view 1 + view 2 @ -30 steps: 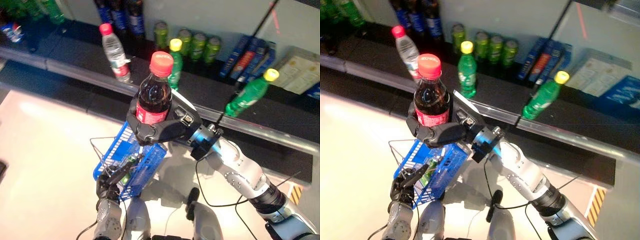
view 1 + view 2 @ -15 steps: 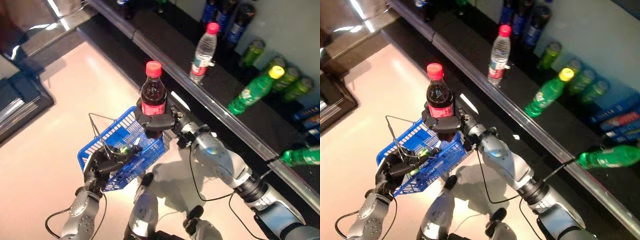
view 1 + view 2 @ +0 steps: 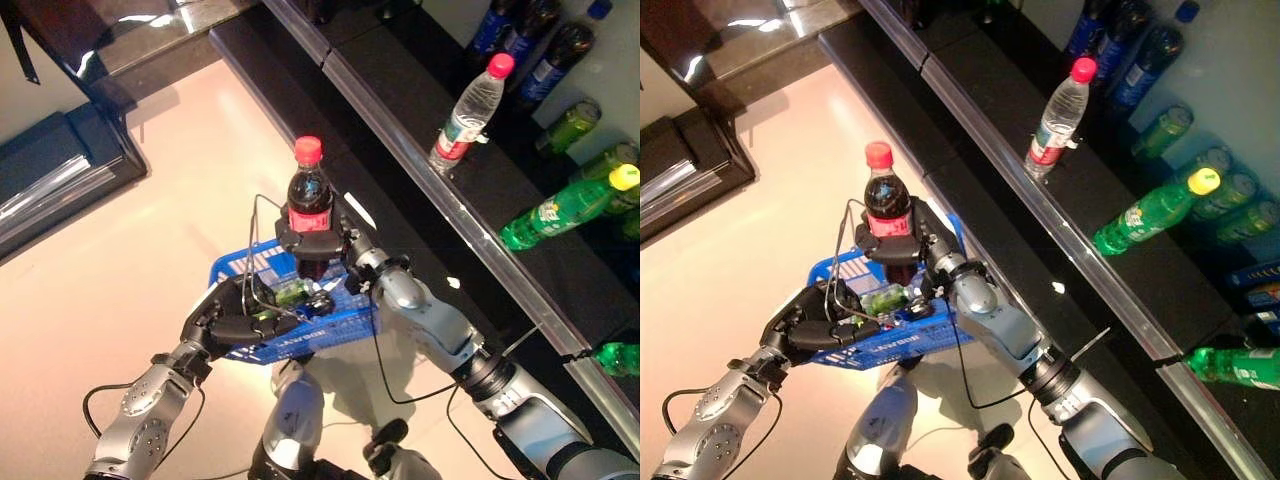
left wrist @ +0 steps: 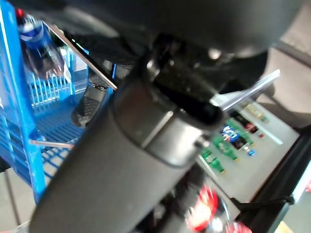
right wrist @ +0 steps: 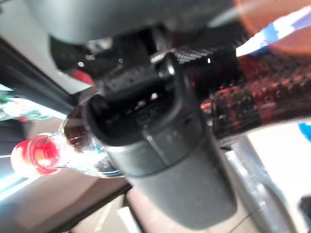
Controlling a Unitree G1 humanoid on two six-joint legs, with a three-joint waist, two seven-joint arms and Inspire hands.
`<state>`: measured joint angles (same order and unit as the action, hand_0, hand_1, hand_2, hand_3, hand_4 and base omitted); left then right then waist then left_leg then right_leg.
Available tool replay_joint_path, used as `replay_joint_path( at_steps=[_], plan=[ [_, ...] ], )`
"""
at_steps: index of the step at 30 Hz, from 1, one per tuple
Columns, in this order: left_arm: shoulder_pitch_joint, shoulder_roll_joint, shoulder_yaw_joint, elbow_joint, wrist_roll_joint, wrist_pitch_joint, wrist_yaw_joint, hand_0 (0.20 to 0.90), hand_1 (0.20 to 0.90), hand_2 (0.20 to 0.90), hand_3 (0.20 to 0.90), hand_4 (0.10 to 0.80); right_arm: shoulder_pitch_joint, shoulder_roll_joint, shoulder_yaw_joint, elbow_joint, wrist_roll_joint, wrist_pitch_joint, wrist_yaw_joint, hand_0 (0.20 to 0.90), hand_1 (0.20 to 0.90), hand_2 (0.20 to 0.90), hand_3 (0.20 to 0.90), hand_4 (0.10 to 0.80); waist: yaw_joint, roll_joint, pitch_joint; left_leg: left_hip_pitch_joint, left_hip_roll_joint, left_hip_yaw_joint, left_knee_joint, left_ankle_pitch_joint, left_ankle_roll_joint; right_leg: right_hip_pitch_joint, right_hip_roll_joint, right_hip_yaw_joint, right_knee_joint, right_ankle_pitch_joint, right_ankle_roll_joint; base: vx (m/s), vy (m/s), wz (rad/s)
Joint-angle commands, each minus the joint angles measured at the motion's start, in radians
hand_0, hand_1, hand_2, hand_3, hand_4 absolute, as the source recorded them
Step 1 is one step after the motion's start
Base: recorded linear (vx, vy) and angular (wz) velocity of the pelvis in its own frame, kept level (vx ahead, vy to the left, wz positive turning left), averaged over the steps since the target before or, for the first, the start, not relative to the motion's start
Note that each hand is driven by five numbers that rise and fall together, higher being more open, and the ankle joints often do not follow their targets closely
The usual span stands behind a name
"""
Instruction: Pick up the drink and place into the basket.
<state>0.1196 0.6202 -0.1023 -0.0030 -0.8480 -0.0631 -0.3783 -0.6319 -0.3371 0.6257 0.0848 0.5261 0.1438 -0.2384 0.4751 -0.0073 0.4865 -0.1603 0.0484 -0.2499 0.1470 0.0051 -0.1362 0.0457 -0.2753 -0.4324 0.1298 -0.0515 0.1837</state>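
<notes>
My right hand [image 3: 318, 243] is curled tight around the cola bottle [image 3: 308, 196], upright over the blue basket's [image 3: 300, 338] 12 o'clock rim, which my left hand [image 3: 232, 322] clasps by the wire handle [image 3: 254, 245]; released here, I judge the bottle could strike that rim and topple out.

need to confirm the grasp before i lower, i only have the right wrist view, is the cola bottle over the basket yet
Observer: The cola bottle stands upright in the right hand, above the blue basket, at the side farther from the robot.
Operator: who's holding the basket
Observer: The left hand holds it, curled round a wire handle at the basket's near-left side.
Operator: anything in there already
Observer: Yes, a green bottle lies inside the basket, below the cola.
Operator: what's on the shelf nearby
Observer: A clear water bottle with a pink cap stands on the dark shelf to the right, apart from the arm.
</notes>
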Motion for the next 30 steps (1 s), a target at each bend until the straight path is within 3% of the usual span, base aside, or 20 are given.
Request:
replay_joint_path(
  at_steps=[1, 6, 11, 18, 30],
  plan=[
    [-0.159, 0.049, 0.078, -0.381, -0.16, -0.225, -0.193, 0.3, 0.3, 0.3, 0.2, 0.1, -0.202, 0.079, 0.057, 0.001, -0.117, -0.151, 0.018, 0.3, 0.3, 0.3, 0.2, 0.1, 0.01, 0.016, -0.13, -0.066, -0.063, 0.017, 0.062, 0.04, 0.059, 0.027, 0.002, -0.009, 0.037, 0.013, -0.063, 0.016, -0.022, 0.11],
    [-0.155, 0.056, 0.097, -0.389, -0.202, -0.221, -0.24, 0.3, 0.3, 0.3, 0.2, 0.1, -0.184, 0.075, 0.072, 0.183, -0.183, -0.169, 0.041, 0.3, 0.3, 0.3, 0.2, 0.1, 0.03, 0.014, -0.108, -0.081, -0.062, 0.014, 0.074, 0.033, 0.054, 0.024, -0.001, -0.024, 0.045, 0.006, -0.065, 0.014, -0.027, 0.04],
    [-0.183, 0.062, 0.094, -0.387, -0.257, -0.202, -0.281, 0.3, 0.3, 0.3, 0.2, 0.1, -0.159, 0.098, 0.072, 0.338, -0.112, -0.211, 0.086, 0.3, 0.3, 0.3, 0.2, 0.1, 0.033, 0.005, -0.088, -0.096, -0.057, 0.019, 0.069, 0.035, 0.052, 0.013, 0.0, -0.03, 0.042, 0.012, -0.063, 0.0, -0.048, 0.07],
    [-0.209, 0.049, 0.08, -0.399, -0.274, -0.184, -0.302, 0.3, 0.3, 0.3, 0.2, 0.1, -0.147, 0.121, 0.134, 0.473, -0.175, -0.172, 0.186, 0.3, 0.3, 0.3, 0.2, 0.1, 0.036, 0.002, -0.07, -0.105, -0.055, 0.024, 0.064, 0.034, 0.05, 0.0, 0.0, -0.029, 0.042, 0.015, -0.057, 0.0, -0.021, 0.01],
    [-0.189, 0.042, 0.092, -0.434, -0.288, -0.154, -0.318, 0.3, 0.3, 0.3, 0.2, 0.1, -0.171, 0.099, 0.261, 0.694, -0.527, -0.111, 0.47, 0.3, 0.3, 0.3, 0.2, 0.1, 0.067, 0.009, -0.049, -0.118, -0.058, 0.017, 0.055, 0.042, 0.051, -0.015, -0.001, -0.048, 0.045, 0.012, -0.05, 0.001, -0.004, 0.0]
  ],
)
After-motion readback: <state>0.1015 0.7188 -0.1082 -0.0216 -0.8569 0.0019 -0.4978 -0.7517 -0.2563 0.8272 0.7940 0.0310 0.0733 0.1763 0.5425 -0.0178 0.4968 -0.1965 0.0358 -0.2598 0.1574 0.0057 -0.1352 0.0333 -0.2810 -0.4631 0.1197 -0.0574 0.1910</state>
